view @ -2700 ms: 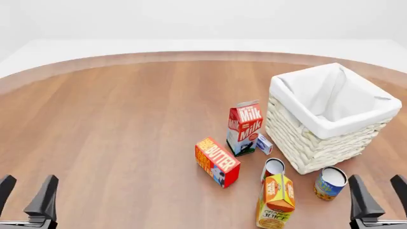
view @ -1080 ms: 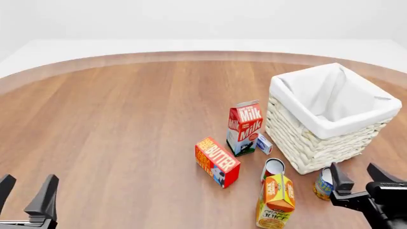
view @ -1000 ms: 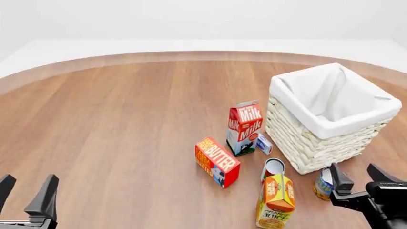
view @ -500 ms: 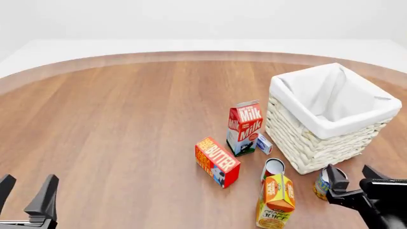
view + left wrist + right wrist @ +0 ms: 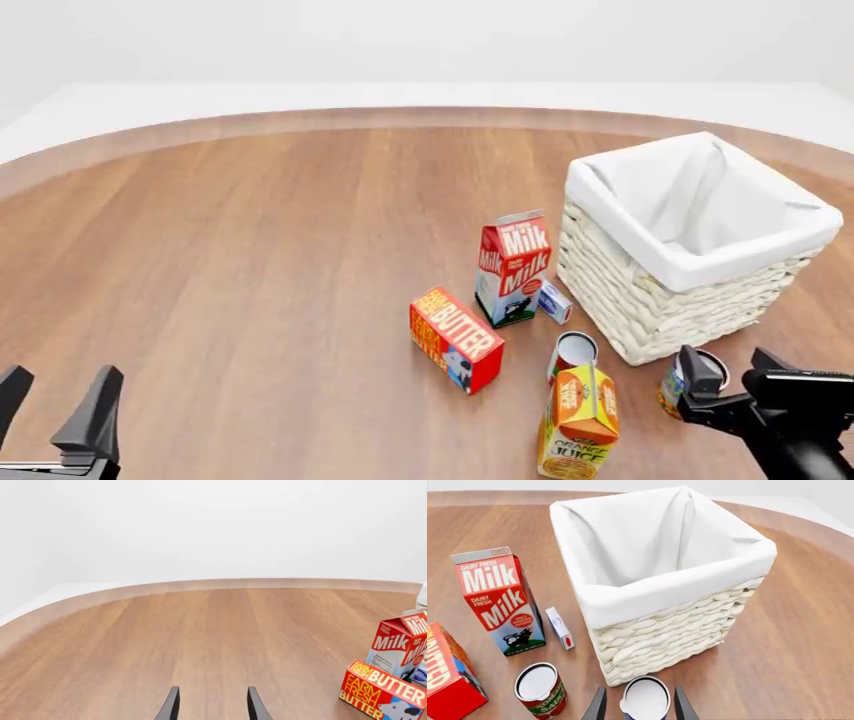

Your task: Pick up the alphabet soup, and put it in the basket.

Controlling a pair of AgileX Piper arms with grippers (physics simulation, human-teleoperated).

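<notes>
The alphabet soup (image 5: 645, 703) is a small can with a silvery-white top, standing upright on the table just in front of the basket's near corner. In the front view only its left side (image 5: 670, 386) and part of its top show behind a finger. My right gripper (image 5: 727, 380) (image 5: 639, 709) is open, with one finger on each side of the can and small gaps to it. The basket (image 5: 667, 262) (image 5: 660, 605), cream wicker with a white lining, stands at the right and is empty. My left gripper (image 5: 54, 405) (image 5: 212, 710) is open and empty at the near left.
A red-labelled can (image 5: 574, 352) (image 5: 539, 690) and an orange juice carton (image 5: 581, 408) stand just left of the soup. A milk carton (image 5: 514, 265) (image 5: 497, 597), a small white box (image 5: 555, 300) and a butter box (image 5: 457, 337) stand further left.
</notes>
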